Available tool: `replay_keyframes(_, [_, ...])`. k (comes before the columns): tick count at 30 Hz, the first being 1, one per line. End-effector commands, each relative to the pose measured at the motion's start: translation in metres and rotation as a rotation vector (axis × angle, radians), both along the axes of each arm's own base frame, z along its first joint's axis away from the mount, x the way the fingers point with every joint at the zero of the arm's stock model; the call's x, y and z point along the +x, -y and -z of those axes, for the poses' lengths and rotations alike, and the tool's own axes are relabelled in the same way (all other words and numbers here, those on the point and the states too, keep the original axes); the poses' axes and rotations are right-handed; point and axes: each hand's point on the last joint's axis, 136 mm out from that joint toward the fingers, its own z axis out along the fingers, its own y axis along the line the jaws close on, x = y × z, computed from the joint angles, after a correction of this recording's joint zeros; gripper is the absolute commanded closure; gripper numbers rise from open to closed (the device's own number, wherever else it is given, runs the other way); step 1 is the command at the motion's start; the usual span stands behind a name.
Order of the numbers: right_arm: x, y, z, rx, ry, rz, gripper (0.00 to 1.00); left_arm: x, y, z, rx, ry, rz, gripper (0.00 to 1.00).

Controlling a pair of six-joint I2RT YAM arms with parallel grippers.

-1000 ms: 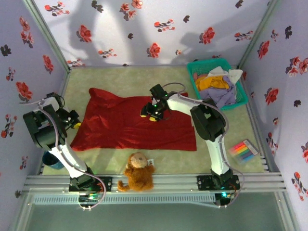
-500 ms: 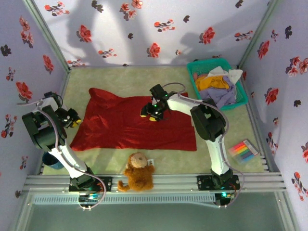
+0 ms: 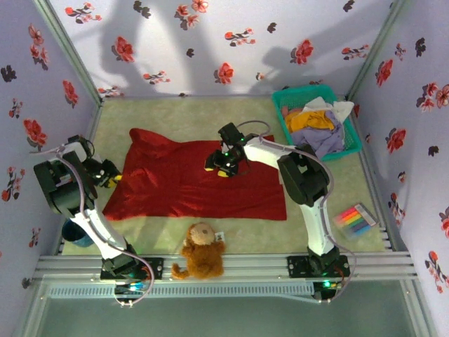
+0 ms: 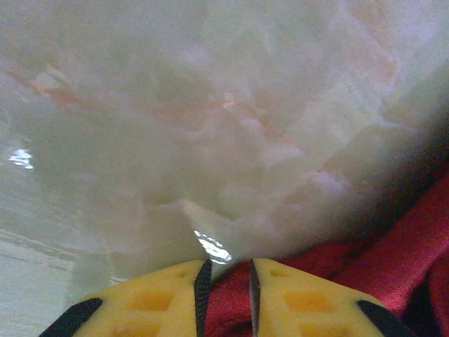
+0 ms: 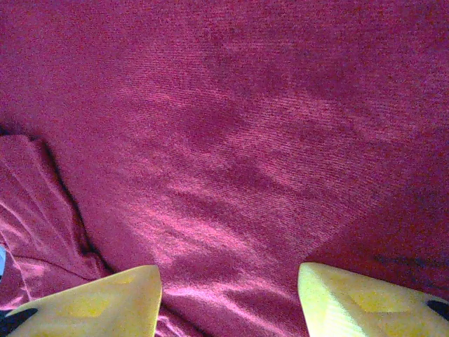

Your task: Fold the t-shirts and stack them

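Note:
A large deep-red t-shirt [image 3: 189, 175] lies spread flat on the cream mat [image 3: 182, 116]. At its left edge my left gripper [image 3: 111, 175] rests low. In the left wrist view its yellow fingers [image 4: 161, 295] stand a narrow slit apart, open [image 4: 226, 281], and red cloth [image 4: 414, 239] shows in the slit and to the right. Near the shirt's top middle my right gripper [image 3: 224, 168] is down on the cloth. Its fingertips [image 5: 133, 295] are wide apart, open [image 5: 228, 295], with flat red fabric [image 5: 231, 140] between them. Mustard [image 3: 312, 121], lavender [image 3: 324, 138] and white [image 3: 338, 109] t-shirts are heaped in the basket.
The teal basket [image 3: 354, 146] stands at the back right corner. A brown teddy [image 3: 200, 251] sits at the near edge, just below the red shirt. A pack of coloured markers [image 3: 356, 219] lies at the right. Flowered walls close in three sides.
The left gripper's fingers have parted from shut to a narrow slit, and that arm shifted slightly at the shirt's left edge. The right arm has not moved.

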Motion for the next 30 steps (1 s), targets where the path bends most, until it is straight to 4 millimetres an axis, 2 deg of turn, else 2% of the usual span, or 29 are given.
replay_keyframes(1, [-0.005,0.015,0.017,-0.072,-0.034,0.013,0.44,-0.015,0.005,0.018,0.001,-0.088,0.014,0.86])
replay_keyframes(6, [-0.005,0.017,0.017,-0.076,-0.035,0.014,0.44,-0.012,0.014,0.021,0.01,-0.09,0.048,0.89])
replay_keyframes(10, [-0.005,0.017,0.016,-0.075,-0.033,0.013,0.44,-0.011,0.01,0.016,0.045,-0.077,0.049,1.0])
replay_keyframes(18, [-0.005,0.017,0.016,-0.076,-0.032,0.014,0.44,-0.003,-0.017,-0.021,0.207,-0.009,0.033,1.0])
replay_keyframes(22, [-0.004,0.017,0.015,-0.073,-0.028,0.015,0.44,-0.005,-0.015,-0.024,0.2,-0.012,0.051,1.0])
replay_keyframes(25, [-0.004,0.017,0.015,-0.074,-0.029,0.015,0.44,-0.006,-0.005,-0.02,0.147,-0.009,0.067,1.0])
replay_keyframes(26, [-0.004,0.017,0.015,-0.073,-0.03,0.015,0.44,-0.008,-0.001,-0.017,0.12,-0.016,0.069,0.99])
replay_keyframes(28, [-0.004,0.017,0.015,-0.073,-0.029,0.016,0.44,-0.009,0.006,-0.013,0.083,-0.025,0.071,0.85])
replay_keyframes(30, [-0.005,0.017,0.015,-0.073,-0.029,0.014,0.43,-0.01,0.01,-0.01,0.063,-0.022,0.067,0.84])
